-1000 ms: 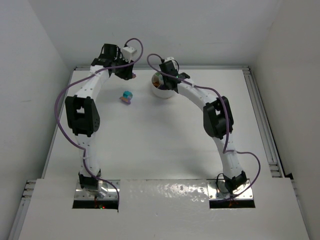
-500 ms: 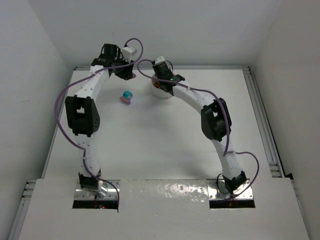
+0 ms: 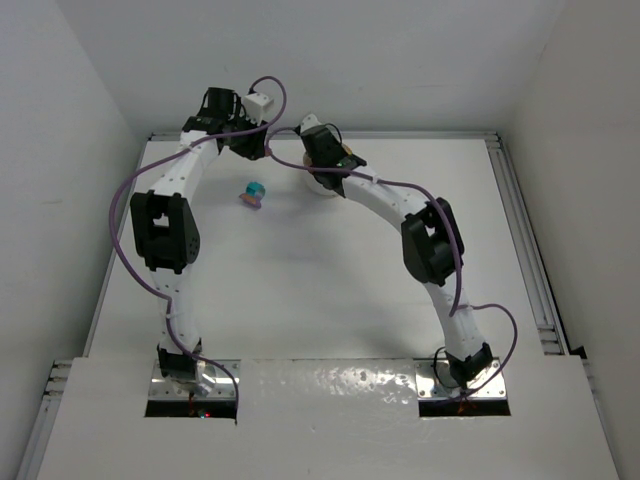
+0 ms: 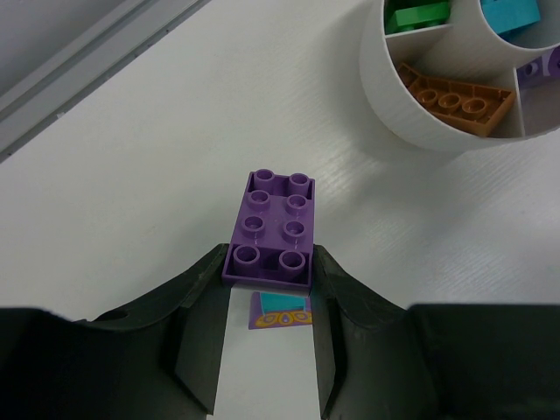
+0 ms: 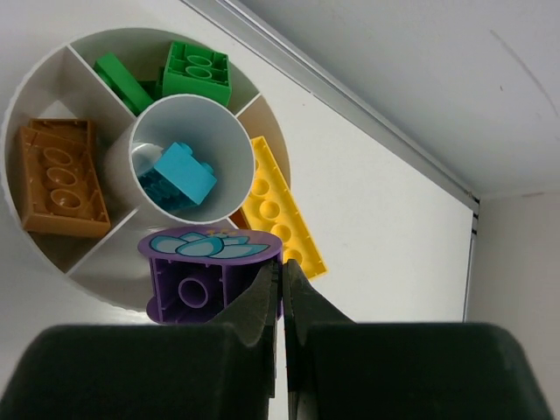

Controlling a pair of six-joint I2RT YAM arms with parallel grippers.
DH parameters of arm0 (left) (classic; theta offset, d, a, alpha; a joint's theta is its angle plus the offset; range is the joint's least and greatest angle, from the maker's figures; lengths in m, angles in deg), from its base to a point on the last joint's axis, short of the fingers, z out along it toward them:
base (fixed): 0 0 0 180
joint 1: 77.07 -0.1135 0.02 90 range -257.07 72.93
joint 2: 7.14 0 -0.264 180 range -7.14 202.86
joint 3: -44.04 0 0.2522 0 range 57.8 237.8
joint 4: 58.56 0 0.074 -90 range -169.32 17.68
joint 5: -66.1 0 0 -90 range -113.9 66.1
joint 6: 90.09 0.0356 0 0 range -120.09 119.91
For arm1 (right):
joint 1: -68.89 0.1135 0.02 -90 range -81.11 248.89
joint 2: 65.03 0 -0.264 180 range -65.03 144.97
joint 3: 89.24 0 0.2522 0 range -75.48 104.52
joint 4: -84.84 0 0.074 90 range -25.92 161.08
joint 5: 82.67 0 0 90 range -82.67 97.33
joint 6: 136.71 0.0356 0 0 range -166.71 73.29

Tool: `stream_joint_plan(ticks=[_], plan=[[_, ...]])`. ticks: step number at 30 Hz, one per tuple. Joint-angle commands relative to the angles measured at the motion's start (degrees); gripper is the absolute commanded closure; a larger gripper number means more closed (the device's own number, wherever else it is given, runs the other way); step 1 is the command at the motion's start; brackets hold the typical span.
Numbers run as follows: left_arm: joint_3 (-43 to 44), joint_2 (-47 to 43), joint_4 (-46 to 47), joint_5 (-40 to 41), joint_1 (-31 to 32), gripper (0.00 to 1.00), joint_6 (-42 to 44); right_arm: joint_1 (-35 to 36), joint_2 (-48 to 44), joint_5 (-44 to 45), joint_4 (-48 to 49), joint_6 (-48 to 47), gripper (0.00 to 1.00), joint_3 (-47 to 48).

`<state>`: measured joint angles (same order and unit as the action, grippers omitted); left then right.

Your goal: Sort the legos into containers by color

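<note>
My left gripper (image 4: 269, 273) is shut on a purple two-by-four brick (image 4: 273, 223) and holds it above the table, left of the round white dish (image 4: 420, 122). A small purple tile with a teal and yellow print (image 4: 282, 311) lies on the table under it. My right gripper (image 5: 282, 273) is shut on the thin wall of a purple piece with a blue flower print (image 5: 206, 271), over the near side of the dish (image 5: 114, 254). The dish holds green (image 5: 197, 70), orange (image 5: 57, 179), teal (image 5: 179, 175) and yellow (image 5: 280, 219) bricks. In the top view the right gripper (image 3: 322, 170) covers most of the dish (image 3: 328, 191).
A teal and purple piece (image 3: 253, 193) lies on the table left of the dish, below the left gripper (image 3: 257, 150). A metal rail (image 5: 350, 114) runs along the table's far edge just behind the dish. White walls close in the table.
My right gripper has turned and risen over the dish, now hiding most of it in the top view. The left arm has not moved.
</note>
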<state>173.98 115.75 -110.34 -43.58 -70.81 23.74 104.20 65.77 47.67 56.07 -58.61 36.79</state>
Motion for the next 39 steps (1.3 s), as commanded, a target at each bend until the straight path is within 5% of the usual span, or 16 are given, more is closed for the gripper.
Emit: stream_joint_plan(ticks=[1,28,34,39], plan=[[0.1,-1.8,1.1,-0.4,-0.9,1.00,-0.2,0.6,-2.4,1.7,4.5,-3.0,1.00,-1.3],[-0.3,-1.7,1.3,-1.2,-1.2,1.00,-0.3,2.0,2.5,3.9,10.3,-10.2,1.00,-5.1],[-0.5,-1.8,1.5,-1.3,-1.2,1.00,-0.4,2.2,1.9,5.0,11.9,-10.3,0.68,-5.1],[-0.5,-1.8,1.5,-1.4,-1.2,1.00,-0.5,2.2,0.9,4.8,10.2,-7.7,0.56,-2.8]])
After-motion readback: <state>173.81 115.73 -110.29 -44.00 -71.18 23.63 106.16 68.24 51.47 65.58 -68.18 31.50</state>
